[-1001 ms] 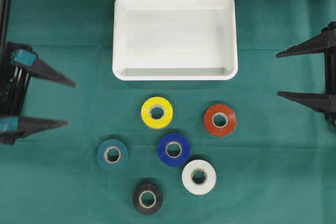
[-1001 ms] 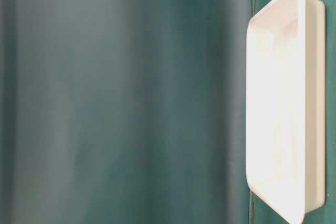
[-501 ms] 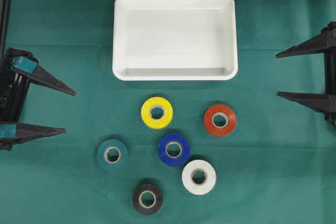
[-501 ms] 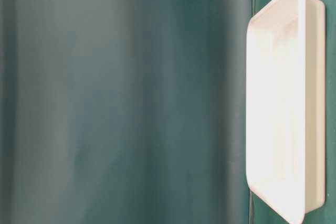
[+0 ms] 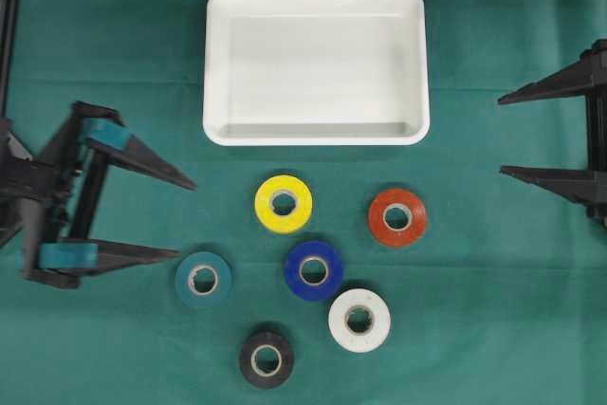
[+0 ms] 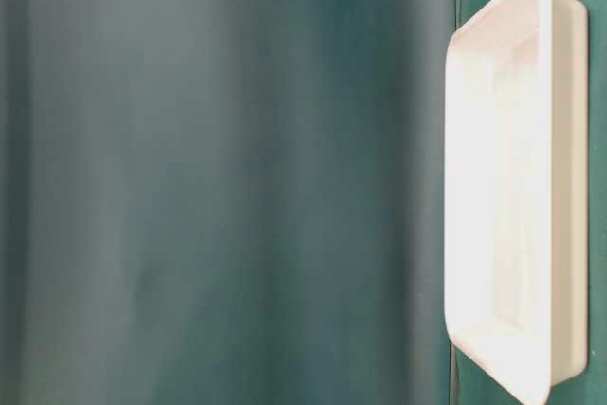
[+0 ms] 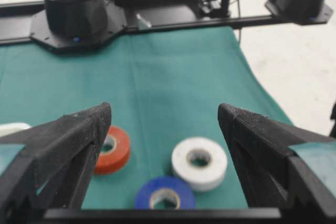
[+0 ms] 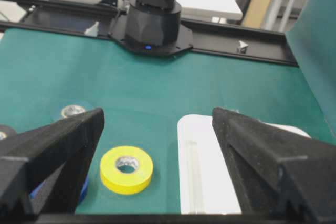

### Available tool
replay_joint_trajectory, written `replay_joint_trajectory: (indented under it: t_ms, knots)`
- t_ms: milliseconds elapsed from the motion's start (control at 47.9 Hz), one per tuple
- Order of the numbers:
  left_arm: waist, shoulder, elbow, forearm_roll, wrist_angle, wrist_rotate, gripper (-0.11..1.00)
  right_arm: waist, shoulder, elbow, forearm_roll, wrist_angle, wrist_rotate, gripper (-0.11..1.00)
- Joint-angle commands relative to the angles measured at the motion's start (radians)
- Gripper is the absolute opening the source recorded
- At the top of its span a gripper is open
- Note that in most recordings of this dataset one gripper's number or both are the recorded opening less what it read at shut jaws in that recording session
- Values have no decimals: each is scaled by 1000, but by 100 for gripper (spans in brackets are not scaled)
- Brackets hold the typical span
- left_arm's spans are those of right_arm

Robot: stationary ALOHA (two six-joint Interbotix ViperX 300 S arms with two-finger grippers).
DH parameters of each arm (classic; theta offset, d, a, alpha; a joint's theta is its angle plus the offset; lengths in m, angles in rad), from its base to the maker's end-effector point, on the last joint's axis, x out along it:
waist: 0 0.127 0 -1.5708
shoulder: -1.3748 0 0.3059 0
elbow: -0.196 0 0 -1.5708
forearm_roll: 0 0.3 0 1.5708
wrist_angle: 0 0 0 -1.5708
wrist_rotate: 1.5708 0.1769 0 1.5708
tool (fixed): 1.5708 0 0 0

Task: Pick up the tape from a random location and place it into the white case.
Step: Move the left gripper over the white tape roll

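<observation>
Several tape rolls lie flat on the green cloth: yellow (image 5: 284, 203), red (image 5: 397, 217), blue (image 5: 314, 270), teal (image 5: 203, 279), white (image 5: 359, 320) and black (image 5: 266, 359). Behind them sits the white case (image 5: 316, 138), with nothing in it. My left gripper (image 5: 186, 219) is open just left of the teal roll and touches nothing. Its wrist view shows the red tape (image 7: 113, 149), white tape (image 7: 199, 162) and blue tape (image 7: 165, 200) ahead of the open left gripper (image 7: 164, 109). At the right edge my right gripper (image 5: 502, 135) is open, facing the yellow tape (image 8: 126, 169) and the case (image 8: 210, 171).
Green cloth covers the whole table. The table-level view shows only blurred cloth and the case at its right side. Black arm bases and frame rails stand beyond the cloth's far edges in both wrist views.
My left gripper has moved right, toward the tape rolls, and turned slightly, staying open. The right gripper, the rolls and the case have not moved.
</observation>
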State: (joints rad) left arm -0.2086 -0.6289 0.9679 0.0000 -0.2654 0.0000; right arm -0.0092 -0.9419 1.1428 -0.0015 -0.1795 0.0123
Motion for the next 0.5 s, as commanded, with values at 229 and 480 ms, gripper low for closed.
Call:
replay_joint_trajectory:
  t_ms: [229, 480]
  knots:
    - [-14, 222, -202, -2, -35, 5, 99, 0, 8, -28, 2, -5, -2, 92]
    - [-25, 368, -364, 0, -20, 8, 99, 0, 12, -29, 0, -9, 0, 92]
